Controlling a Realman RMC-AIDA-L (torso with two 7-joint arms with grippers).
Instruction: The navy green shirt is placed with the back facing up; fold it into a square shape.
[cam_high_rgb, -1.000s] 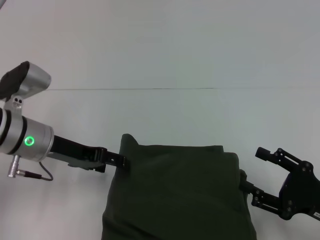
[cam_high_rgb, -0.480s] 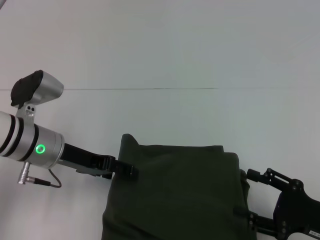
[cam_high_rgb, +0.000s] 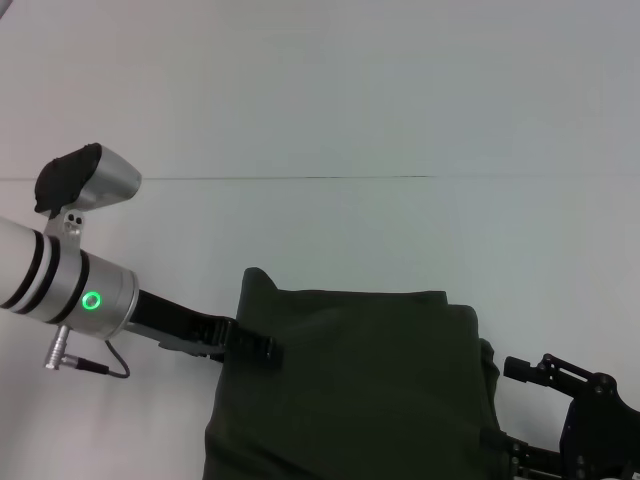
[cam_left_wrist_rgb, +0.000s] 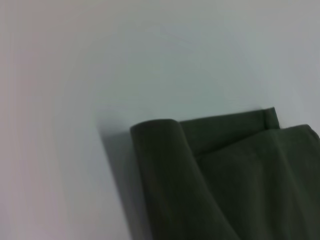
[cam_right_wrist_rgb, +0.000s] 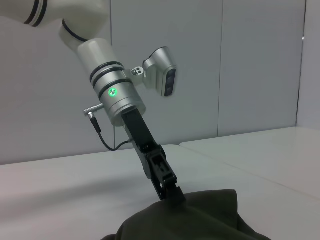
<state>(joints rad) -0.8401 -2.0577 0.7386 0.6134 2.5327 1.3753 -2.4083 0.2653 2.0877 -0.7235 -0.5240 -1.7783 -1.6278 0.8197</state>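
The dark olive shirt (cam_high_rgb: 355, 385) lies folded, plain side up, on the white table (cam_high_rgb: 320, 120), one edge rolled.

White table, pale panelled wall

The table (cam_high_rgb: 330, 90) is plain white, a thin dark seam (cam_high_rgb: 300, 178) crossing from 9 to 3 o'clock; grey wall panels (cam_right_wrist_rgb: 250, 65) stand behind, evenly lit.

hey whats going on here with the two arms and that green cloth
A two-armed robot is folding the navy green shirt, which already lies as a thick folded bundle on the white table. The left gripper is at the bundle's left edge, touching the cloth. The right gripper is low at its right edge.
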